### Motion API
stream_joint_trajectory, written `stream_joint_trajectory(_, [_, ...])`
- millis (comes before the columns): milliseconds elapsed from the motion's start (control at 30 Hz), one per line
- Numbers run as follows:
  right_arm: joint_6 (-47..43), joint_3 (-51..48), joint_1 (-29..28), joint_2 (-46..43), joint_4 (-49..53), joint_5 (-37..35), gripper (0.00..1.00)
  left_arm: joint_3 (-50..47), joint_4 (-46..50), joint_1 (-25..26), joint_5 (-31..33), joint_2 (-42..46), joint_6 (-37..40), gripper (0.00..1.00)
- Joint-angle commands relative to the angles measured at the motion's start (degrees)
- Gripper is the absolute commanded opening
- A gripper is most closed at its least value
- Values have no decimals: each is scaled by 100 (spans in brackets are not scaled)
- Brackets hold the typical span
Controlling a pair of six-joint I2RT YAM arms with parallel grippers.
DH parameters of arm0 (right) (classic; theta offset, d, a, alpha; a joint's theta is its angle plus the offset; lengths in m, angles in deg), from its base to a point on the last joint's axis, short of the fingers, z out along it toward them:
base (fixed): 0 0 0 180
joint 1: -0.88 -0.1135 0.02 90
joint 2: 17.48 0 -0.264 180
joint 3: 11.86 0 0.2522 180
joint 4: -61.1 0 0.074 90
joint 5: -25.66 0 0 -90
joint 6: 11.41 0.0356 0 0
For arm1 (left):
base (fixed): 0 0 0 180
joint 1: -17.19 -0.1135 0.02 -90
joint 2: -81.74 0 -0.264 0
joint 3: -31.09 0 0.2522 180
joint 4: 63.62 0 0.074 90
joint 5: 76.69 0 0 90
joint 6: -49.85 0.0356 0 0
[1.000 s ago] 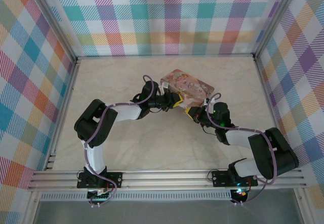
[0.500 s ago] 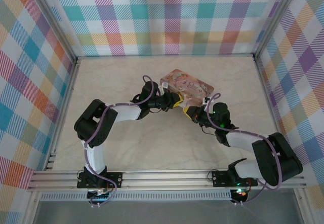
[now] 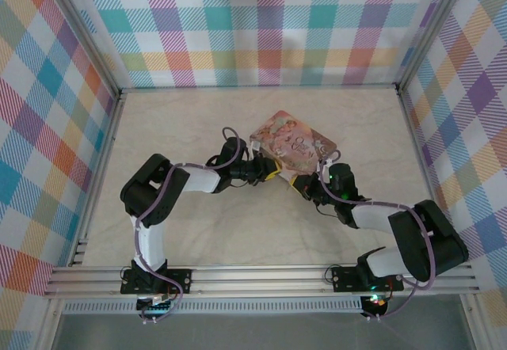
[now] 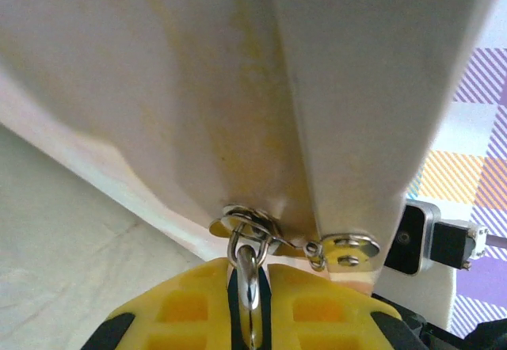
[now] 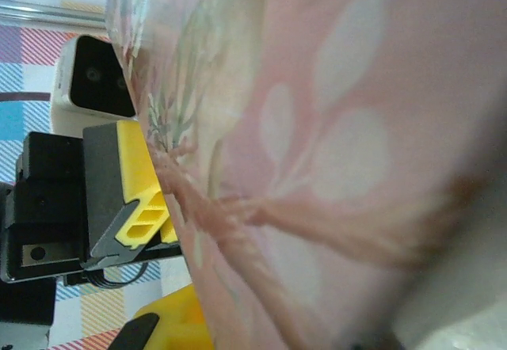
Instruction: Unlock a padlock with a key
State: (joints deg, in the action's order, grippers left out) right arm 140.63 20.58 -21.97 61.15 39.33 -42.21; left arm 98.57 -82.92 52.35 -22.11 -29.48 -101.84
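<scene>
Pink floral tin (image 3: pixel 299 140), contents hidden. Left gripper (image 4: pixel 250 312) clamped on padlock (image 4: pixel 247 275) hanging through tin's hasp ring (image 4: pixel 244 222). Right gripper (image 3: pixel 301 182) fully closed beside tin, hold unclear.

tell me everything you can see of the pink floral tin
The pink floral tin is a flat rectangular box with rounded corners. Its lid is printed with pale flowers on pink and is glossy like painted metal. It sits mid-table, skewed to the table's edges. In the left wrist view its wall looks plain cream, with a silvery hasp ring at its edge. The padlock hangs by its thin shackle through that ring. The left gripper and right gripper meet at its near edge.
</scene>
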Motion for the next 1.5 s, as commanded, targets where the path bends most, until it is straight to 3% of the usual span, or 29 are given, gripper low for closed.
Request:
stream_joint_trajectory(0, [-291, 61, 79, 131, 72, -335, 0, -205, -76, -33, -324, -160, 317, 12])
stream_joint_trajectory(333, [-491, 179, 89, 286, 190, -515, 0, -454, -628, -233, -237, -387, 342, 21])
stream_joint_trajectory(733, [-656, 264, 149, 198, 435, -700, 0, -562, -974, -413, -328, -478, 210, 8])
stream_joint_trajectory(1233, [-1028, 549, 187, -76, 819, -1290, 0, -542, -816, -422, -243, -561, 393, 20])
stream_joint_trajectory(1467, [-1080, 556, 193, -86, 847, -1344, 0, -634, -931, -481, -184, -611, 412, 19])
